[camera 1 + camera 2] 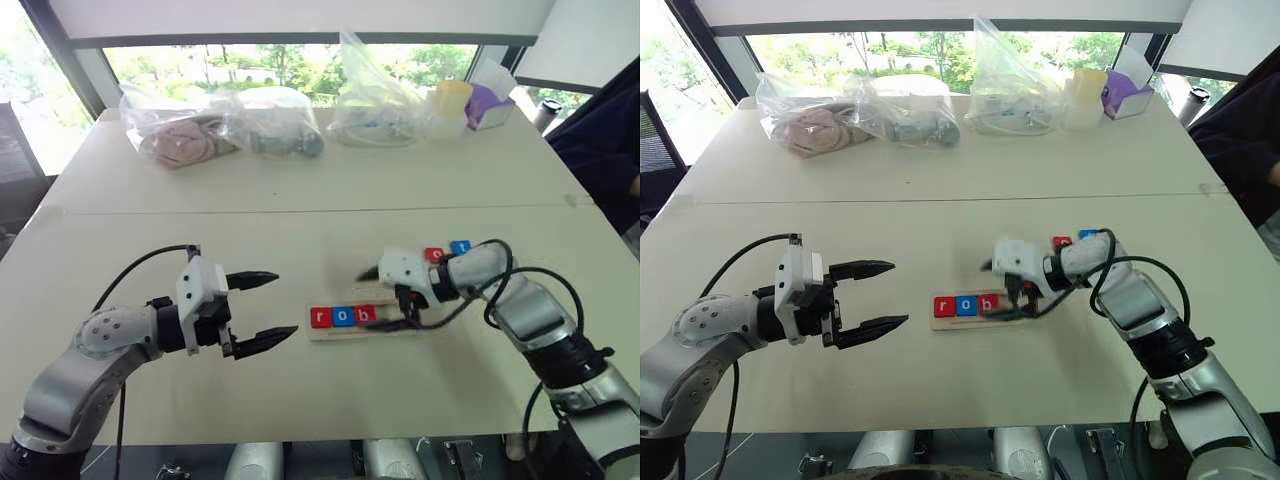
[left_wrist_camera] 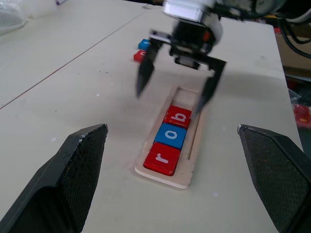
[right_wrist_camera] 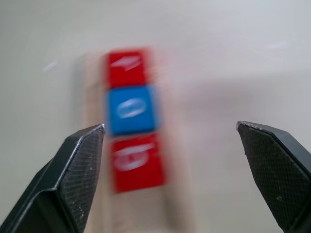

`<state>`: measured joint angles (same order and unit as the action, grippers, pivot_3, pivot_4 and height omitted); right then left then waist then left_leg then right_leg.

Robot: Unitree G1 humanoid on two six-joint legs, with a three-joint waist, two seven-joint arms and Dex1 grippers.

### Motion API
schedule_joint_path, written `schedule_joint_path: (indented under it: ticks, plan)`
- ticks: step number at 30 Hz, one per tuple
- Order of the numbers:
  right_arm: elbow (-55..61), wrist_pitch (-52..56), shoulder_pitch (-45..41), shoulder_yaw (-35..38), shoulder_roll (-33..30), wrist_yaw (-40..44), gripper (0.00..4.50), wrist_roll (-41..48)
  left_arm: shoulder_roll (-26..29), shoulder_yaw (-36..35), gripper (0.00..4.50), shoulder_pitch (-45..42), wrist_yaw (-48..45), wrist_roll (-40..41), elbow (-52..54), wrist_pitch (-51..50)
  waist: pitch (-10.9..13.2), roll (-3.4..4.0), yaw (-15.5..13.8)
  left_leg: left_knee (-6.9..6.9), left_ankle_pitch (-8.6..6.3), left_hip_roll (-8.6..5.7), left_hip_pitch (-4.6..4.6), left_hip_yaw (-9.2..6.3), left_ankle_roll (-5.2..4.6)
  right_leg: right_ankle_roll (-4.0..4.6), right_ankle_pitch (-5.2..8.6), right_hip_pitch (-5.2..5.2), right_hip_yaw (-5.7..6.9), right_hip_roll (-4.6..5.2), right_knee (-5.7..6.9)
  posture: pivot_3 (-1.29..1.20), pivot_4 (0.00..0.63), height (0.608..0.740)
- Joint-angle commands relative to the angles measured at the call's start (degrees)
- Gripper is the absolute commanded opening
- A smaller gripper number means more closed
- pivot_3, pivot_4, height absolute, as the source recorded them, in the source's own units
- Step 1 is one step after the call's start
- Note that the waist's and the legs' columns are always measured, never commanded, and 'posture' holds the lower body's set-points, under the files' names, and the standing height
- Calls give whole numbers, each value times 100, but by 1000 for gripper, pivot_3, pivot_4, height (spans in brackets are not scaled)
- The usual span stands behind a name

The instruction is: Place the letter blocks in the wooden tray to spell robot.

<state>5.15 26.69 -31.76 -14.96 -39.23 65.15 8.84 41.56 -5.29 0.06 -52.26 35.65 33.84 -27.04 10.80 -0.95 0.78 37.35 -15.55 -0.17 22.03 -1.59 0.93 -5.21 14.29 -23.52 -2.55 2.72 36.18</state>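
Three letters sit in the tray, two wait on the table

On the big pale table [image 1: 300,390] the wooden tray [image 2: 193,160] lies in the middle, and it holds a red r block [image 2: 161,158], a blue o block [image 2: 171,135] and a red b block [image 2: 178,117] side by side, touching; the right gripper [image 2: 176,91] hangs just above the b block with its fingers spread wide and nothing between them, the left gripper [image 1: 264,310] is also wide open and empty, well apart at the left, and two more blocks, a red one [image 1: 434,254] and a blue one [image 1: 460,246], lie behind the right arm
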Motion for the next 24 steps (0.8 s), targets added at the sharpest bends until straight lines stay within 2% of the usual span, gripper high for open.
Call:
schedule_joint_path:
  ticks: [1,5,7,9,16,24]
  plan:
    - [-121,382,-170,690,46,-752,4427,40,-25,6,4500,-50,6,-6,66,116,-1,-1,-13,-1,0,0,0,0,0,0,0,0,0,0,0,0,150,740]
    - [-194,1323,-42,1112,96,-1905,4427,-252,-73,59,4500,-96,22,-39,35,125,-1,-1,-17,-4,0,-3,10,-6,1,1,0,-4,3,4,-5,0,150,740]
    - [-75,2158,113,1389,272,-2835,4427,-554,-108,107,4500,-126,7,-67,-2,142,-1,-1,-16,-4,0,-3,16,-5,1,1,0,-10,3,6,-4,0,150,740]
    - [204,2679,260,1607,482,-3264,4427,-551,-133,161,4500,-168,-5,-98,-39,157,-2,1,-13,-3,1,-4,21,-4,2,2,-1,-16,1,8,-1,0,150,740]
    - [629,3516,517,1788,818,-3988,4427,-541,-160,282,4500,-309,-91,-148,-172,214,-3,8,21,-5,1,-1,26,1,1,1,-3,-29,-2,-3,4,0,150,740]
    - [566,4011,490,2072,1100,-4246,4427,-253,-160,319,4500,-401,-124,-175,-280,271,-4,6,11,-3,1,-2,27,1,1,-8,-8,-27,-1,-5,3,0,150,740]
